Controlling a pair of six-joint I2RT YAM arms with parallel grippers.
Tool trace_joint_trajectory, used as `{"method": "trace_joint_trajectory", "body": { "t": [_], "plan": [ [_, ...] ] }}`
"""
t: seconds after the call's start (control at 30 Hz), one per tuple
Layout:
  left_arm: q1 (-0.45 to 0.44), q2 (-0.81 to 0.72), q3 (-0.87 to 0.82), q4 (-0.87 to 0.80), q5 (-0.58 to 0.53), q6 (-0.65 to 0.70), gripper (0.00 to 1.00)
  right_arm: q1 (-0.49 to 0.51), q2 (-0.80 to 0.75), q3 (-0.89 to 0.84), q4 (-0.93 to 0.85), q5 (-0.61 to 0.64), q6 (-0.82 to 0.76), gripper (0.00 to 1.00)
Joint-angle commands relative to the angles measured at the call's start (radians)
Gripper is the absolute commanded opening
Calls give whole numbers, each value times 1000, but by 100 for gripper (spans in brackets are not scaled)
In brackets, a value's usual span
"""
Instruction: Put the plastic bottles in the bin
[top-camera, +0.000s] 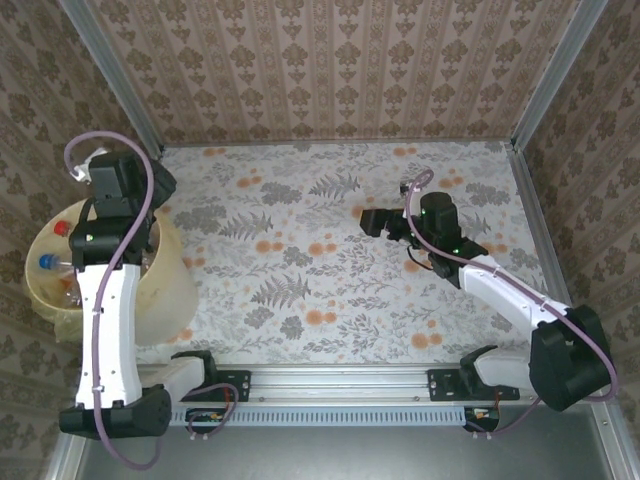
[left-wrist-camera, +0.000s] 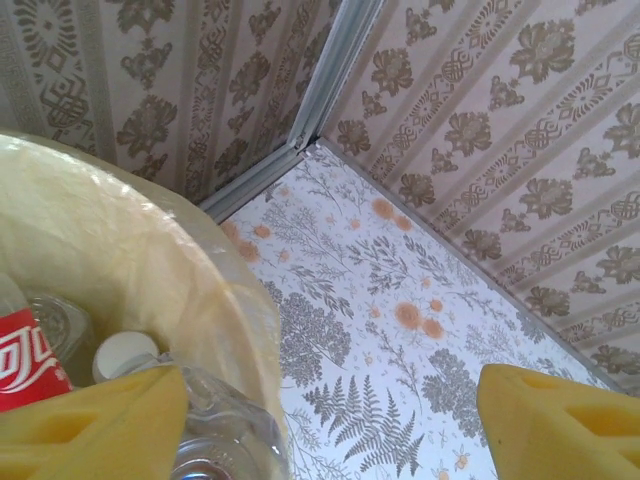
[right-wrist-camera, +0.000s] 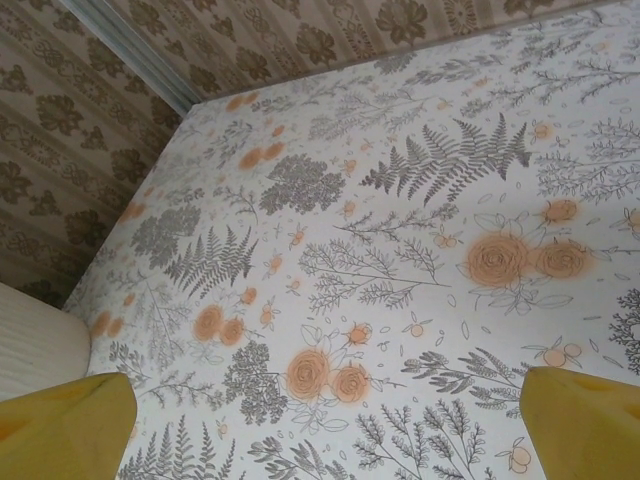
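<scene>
Although my left arm crosses over much of it in the top view, the large round pale yellow plastic bin is plain at the left edge of the flower-printed tabletop. The small clear plastic bottles inside it show from above as little more than a red cap and a blue cap near the rim; how many lie there I cannot tell. My left wrist camera looks closer, down past the thin rim: a red-labelled bottle cut off at the left edge, a white cap beside it, and a bare clear bottle partly hidden behind one yellow pad. My left gripper hangs at the bin's rim with its jaws spread wide, gripping nothing. My right gripper is over the middle-right of the tabletop, well apart from the bin, jaws likewise spread, with bare printed cloth between the pads. At the left edge of that wrist view a pale ribbed shape is cut off, and I cannot tell what it is.
</scene>
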Motion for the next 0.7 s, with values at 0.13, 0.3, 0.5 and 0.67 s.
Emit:
{"method": "trace_joint_trajectory", "body": {
  "t": [0.13,0.3,0.5,0.67],
  "plan": [
    [58,9,-64,-123,77,14,76,8,13,7,33,5,8,100],
    [106,29,-87,-147,67,28,79,7,15,1,37,3,19,100],
    [150,40,-130,-118,159,30,78,8,4,-10,36,8,16,100],
    [149,48,-112,-137,178,35,78,8,2,-12,36,6,14,100]
  ]
}}
